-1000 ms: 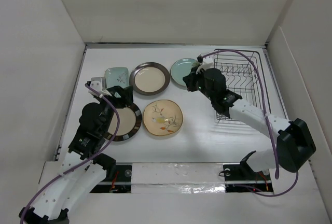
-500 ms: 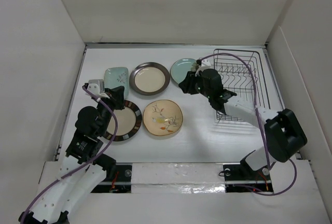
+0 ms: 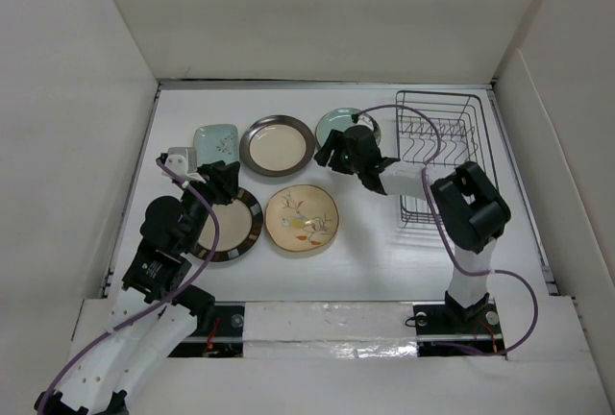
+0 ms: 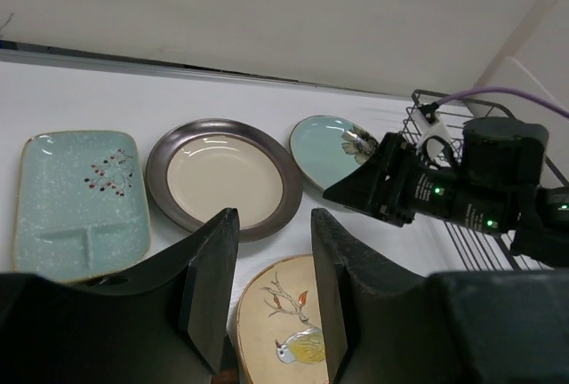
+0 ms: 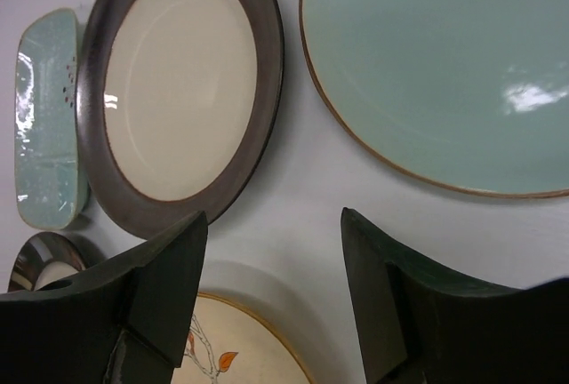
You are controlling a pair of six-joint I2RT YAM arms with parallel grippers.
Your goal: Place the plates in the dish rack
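**A:** How much of the loading is done?

**B:** None of it, as I read it. The dish rack (image 3: 440, 151) stands in the far right corner of the tabletop (image 3: 384, 261), and I see no plate between its wires.

**A:** So where are the plates?

**B:** All five lie flat on the tabletop. Three sit in a row toward the far edge: the pale-green squarish plate (image 3: 215, 139) nearest the left edge, the brown-rimmed cream plate (image 3: 277, 144) in the middle, and the teal plate (image 4: 322, 146) just beside the rack. The striped-rim plate (image 3: 238, 226) and the floral plate (image 3: 301, 217) sit side by side closer to the near edge.

**A:** Is either arm carrying one?

**B:** No. The right end effector (image 5: 273, 217) is spread and empty. It hangs low over the bare strip between the teal plate and the brown-rimmed one. The left end effector (image 4: 273, 217) is parted too, with nothing between its fingers. It is above the far rim of the striped-rim plate.

**A:** What is left, then?

**B:** Everything: five pickups, and each plate has to be stood on edge in a slot. The teal plate looks the likeliest first candidate, since it is closest to the right arm.
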